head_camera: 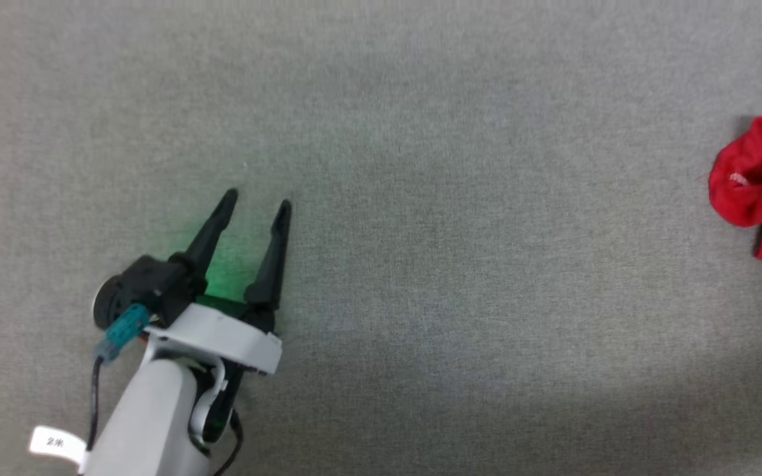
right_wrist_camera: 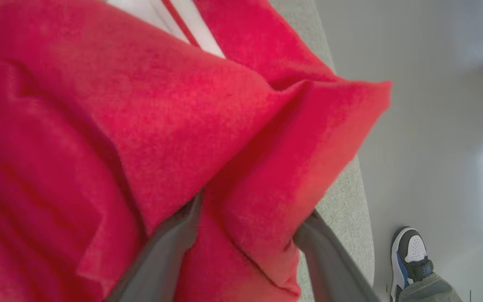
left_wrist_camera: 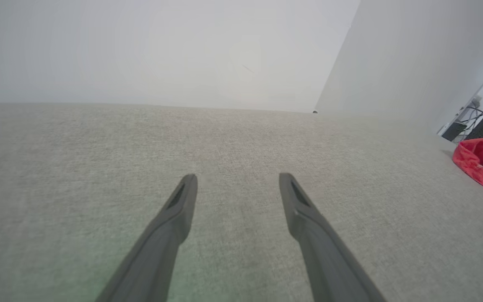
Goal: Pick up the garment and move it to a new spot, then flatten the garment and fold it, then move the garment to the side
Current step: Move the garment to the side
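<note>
the soft red knit garment sits bunched in a loose heap at the far right edge of the grey fabric-covered bench, partly cut off by the head view. up close it shows thick rolled folds and a strip of white trim with a thin red stripe.

it looks light, limp and a little fuzzy, so it should not slip, but it will sag and drag whatever hangs below the hold. a pinch on the top of the heap would likely lift several layers together. a single edge, such as the hem or the shoulder line by the trim, seems the better place to take hold, and two spaced holds would let it open out for flattening.

the right gripper is pushed low into the heap at the bench's right edge. its fingers stand spread, cloth draped over and between them, and it pinches nothing. past that edge a person's shoe stands on the pale floor.

the left gripper hovers over the bench's near left part, well apart from the garment, fingers spread and empty, pointing toward the bench's far side, forearm angled up from below.
</note>
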Robot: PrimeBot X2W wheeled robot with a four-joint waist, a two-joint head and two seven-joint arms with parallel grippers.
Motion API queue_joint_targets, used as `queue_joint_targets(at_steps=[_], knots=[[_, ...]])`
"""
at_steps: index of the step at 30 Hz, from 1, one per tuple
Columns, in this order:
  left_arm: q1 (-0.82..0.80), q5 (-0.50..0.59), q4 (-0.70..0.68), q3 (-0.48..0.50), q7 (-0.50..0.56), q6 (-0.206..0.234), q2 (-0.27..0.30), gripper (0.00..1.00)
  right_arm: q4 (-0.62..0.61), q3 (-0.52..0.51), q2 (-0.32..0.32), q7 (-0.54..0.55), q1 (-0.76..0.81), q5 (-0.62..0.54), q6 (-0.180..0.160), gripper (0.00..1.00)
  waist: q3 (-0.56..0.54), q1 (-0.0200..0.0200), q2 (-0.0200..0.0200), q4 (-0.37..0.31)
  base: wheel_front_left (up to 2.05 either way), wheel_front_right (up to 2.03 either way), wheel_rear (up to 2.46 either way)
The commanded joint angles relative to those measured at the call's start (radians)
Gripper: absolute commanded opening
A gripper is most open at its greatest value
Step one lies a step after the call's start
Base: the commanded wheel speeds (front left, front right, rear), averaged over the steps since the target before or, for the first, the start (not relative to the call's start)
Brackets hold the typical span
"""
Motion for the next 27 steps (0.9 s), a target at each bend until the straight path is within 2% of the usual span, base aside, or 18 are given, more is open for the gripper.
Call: queue_joint_targets(at_steps=[1,4,8,11,14,20,27], knots=[[0.022,-0.007,0.002,0.012,0.000,-0.003,0.002,1.00,-0.006,-0.015,0.009,0.004,-0.014,-0.022,-0.001,1.00,-0.045,0.0000,-0.0001,-0.004,0.00,0.00,0.00],[0.051,-0.009,0.001,0.030,0.000,-0.003,-0.001,1.00,-0.028,-0.012,0.019,0.024,-0.019,-0.055,-0.001,1.00,-0.088,0.0000,-0.0001,-0.015,0.00,0.00,0.00],[0.092,-0.011,-0.001,0.054,0.000,-0.003,-0.003,1.00,-0.078,0.023,0.025,0.036,-0.007,-0.034,-0.001,1.00,-0.148,0.0000,-0.0001,-0.031,0.00,0.00,0.00],[0.122,-0.010,-0.008,0.073,0.000,-0.003,-0.011,1.00,-0.132,0.077,0.012,0.019,0.024,0.011,-0.001,1.00,-0.194,0.0000,-0.0001,-0.041,0.00,0.00,0.00],[0.155,-0.009,-0.015,0.091,0.000,-0.003,-0.020,1.00,-0.202,0.153,-0.008,-0.041,0.064,0.084,-0.001,1.00,-0.243,0.0000,-0.0001,-0.048,0.00,0.00,0.00],[0.231,-0.004,-0.032,0.126,0.000,-0.003,-0.049,1.00,-0.345,0.315,-0.062,-0.263,0.200,0.231,-0.001,1.00,-0.328,0.0000,-0.0001,-0.051,0.00,0.00,0.00],[0.313,0.004,-0.056,0.172,0.000,-0.003,-0.075,1.00,-0.433,0.419,-0.089,-0.630,0.357,0.273,-0.001,1.00,-0.412,0.0000,-0.0001,-0.024,0.00,0.00,0.00]])
